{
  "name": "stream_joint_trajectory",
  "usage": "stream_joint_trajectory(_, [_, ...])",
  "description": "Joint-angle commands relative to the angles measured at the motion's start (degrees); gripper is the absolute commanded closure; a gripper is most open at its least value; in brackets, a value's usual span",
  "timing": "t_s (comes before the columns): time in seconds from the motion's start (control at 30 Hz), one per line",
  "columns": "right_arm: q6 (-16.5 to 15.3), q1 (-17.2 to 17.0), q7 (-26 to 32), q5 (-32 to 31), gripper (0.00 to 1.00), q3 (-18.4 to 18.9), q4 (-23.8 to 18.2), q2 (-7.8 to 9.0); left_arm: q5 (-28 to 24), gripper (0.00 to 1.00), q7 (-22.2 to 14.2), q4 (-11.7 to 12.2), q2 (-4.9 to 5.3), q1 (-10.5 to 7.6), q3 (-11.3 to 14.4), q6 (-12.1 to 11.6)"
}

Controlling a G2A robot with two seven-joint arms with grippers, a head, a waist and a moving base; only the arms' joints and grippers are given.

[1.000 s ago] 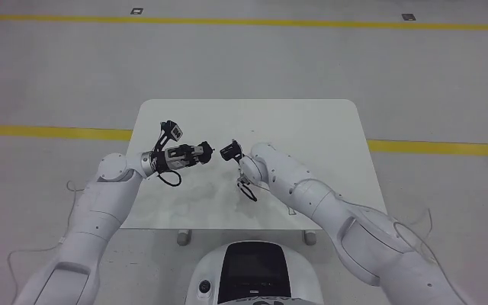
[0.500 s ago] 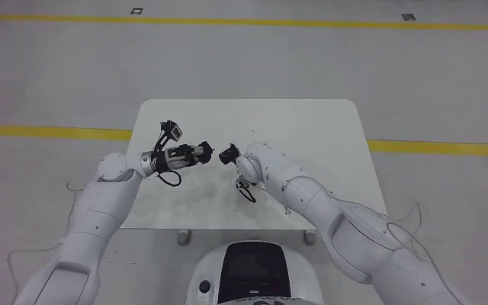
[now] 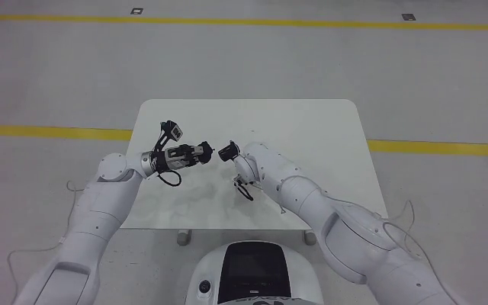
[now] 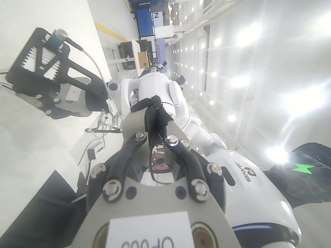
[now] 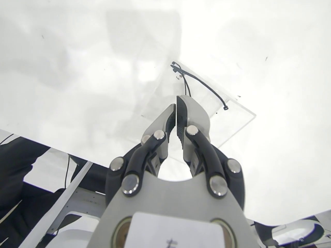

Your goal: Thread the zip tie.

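Right grip: my right gripper (image 5: 176,105) is pinched closed with nothing between its pads. The zip tie (image 5: 204,85) arcs free, seen against a clear sheet (image 5: 234,123) on the table (image 5: 64,39).
Left grip: my left gripper (image 4: 154,114) is pressed closed on something dark and bunched. I cannot tell whether it is part of the tie.
Slip risk: very little strap sits between my right pads, so a nudge could twist it or drop it.
Miss risk: the free length bows, so I judge it could skate past the head's slot.
Pose: only the left gripper is raised well above the table; the right one's tips are just over it. The right one is angled down at the tabletop.
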Motion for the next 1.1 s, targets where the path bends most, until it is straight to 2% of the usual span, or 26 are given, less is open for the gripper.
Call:
stream_joint_trajectory(0.0, [0.0, 0.1, -0.1, -0.1, 0.95, 0.1, 0.6, -0.29, 0.0, 1.0, 0.0, 0.0, 0.0, 0.0, 0.0, 0.0])
stream_joint_trajectory(0.53, [-1.4, 0.8, -1.6, -0.5, 0.93, 1.1, 5.9, -2.51, 0.0, 1.0, 0.0, 0.0, 0.0, 0.0, 0.0, 0.0])
stream_joint_trajectory(0.73, [-1.7, 0.9, -2.3, -1.0, 0.78, 1.4, 7.1, -3.24, 0.0, 1.0, 0.0, 0.0, 0.0, 0.0, 0.0, 0.0])
stream_joint_trajectory(1.07, [-1.7, 1.2, -3.0, -1.8, 0.77, 1.9, 8.4, -4.19, 0.0, 1.0, 0.0, 0.0, 0.0, 0.0, 0.0, 0.0])
